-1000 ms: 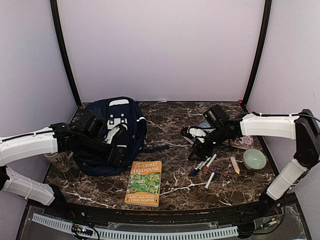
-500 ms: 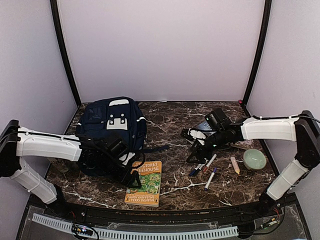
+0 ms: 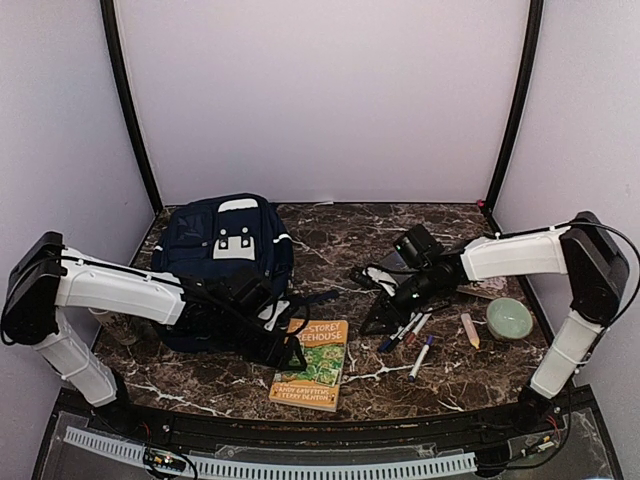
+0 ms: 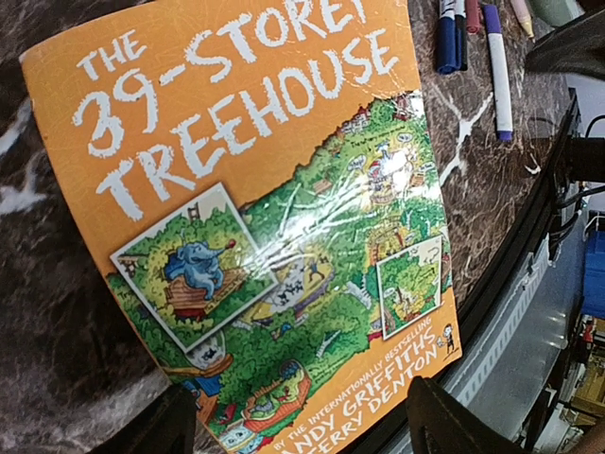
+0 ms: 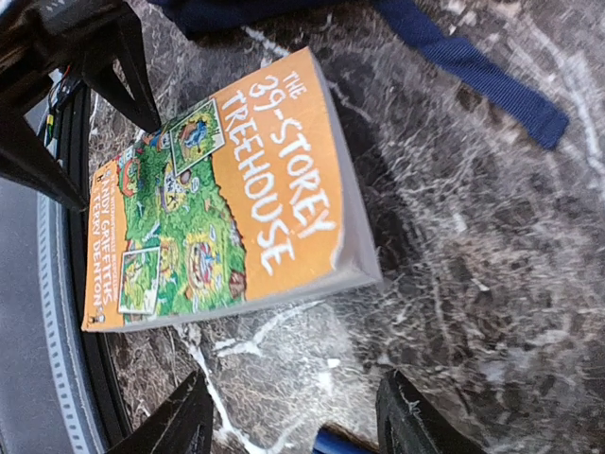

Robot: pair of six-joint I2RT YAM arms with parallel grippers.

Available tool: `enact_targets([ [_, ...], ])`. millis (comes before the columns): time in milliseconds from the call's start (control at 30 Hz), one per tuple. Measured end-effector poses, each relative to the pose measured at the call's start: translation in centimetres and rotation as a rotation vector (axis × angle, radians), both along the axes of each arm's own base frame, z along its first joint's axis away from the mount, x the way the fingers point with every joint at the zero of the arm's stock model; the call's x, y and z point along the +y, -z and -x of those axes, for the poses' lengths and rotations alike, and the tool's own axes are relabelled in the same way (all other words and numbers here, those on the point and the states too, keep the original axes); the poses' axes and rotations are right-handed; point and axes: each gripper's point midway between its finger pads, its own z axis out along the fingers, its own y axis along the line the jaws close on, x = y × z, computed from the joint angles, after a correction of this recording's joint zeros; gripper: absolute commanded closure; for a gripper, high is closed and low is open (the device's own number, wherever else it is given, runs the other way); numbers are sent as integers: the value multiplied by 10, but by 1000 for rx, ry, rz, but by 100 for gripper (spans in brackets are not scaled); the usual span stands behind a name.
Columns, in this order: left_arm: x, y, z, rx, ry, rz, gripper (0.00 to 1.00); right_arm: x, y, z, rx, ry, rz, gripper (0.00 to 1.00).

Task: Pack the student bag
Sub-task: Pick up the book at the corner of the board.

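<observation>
The student bag (image 3: pixel 228 252), navy with white trim, lies at the back left of the marble table. In front of it lies an orange paperback, "The 39-Storey Treehouse" (image 3: pixel 314 364) (image 4: pixel 255 236) (image 5: pixel 219 203). My left gripper (image 3: pixel 283 347) (image 4: pixel 304 433) hangs open low over the book, with a finger near each long edge and nothing gripped. My right gripper (image 3: pixel 374 322) (image 5: pixel 295 430) is open over bare marble just right of the book, holding nothing. A blue bag strap (image 5: pixel 477 68) trails across the table.
Several markers (image 3: pixel 408 331) (image 4: pixel 495 68) and a pencil (image 3: pixel 469 329) lie right of the book, with a green bowl (image 3: pixel 510 318) beyond them. A mug (image 3: pixel 122 325) stands behind my left arm. The table's front edge (image 3: pixel 300 420) is close to the book.
My left arm swung down from the bag to the book and opened a little wider. The book slid right and turned. My right gripper moved left toward the book and its jaws narrowed.
</observation>
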Motion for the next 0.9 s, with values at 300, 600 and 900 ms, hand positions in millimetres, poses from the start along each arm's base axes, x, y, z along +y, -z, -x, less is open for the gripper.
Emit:
enact_targets([
  [300, -50, 12, 11, -11, 83, 52, 21, 0, 28, 18, 181, 48, 105, 42],
  [600, -38, 17, 19, -12, 48, 6, 21, -9, 38, 5, 143, 126, 178, 58],
  [900, -31, 19, 14, 11, -98, 46, 21, -6, 57, 13, 224, 108, 176, 66],
])
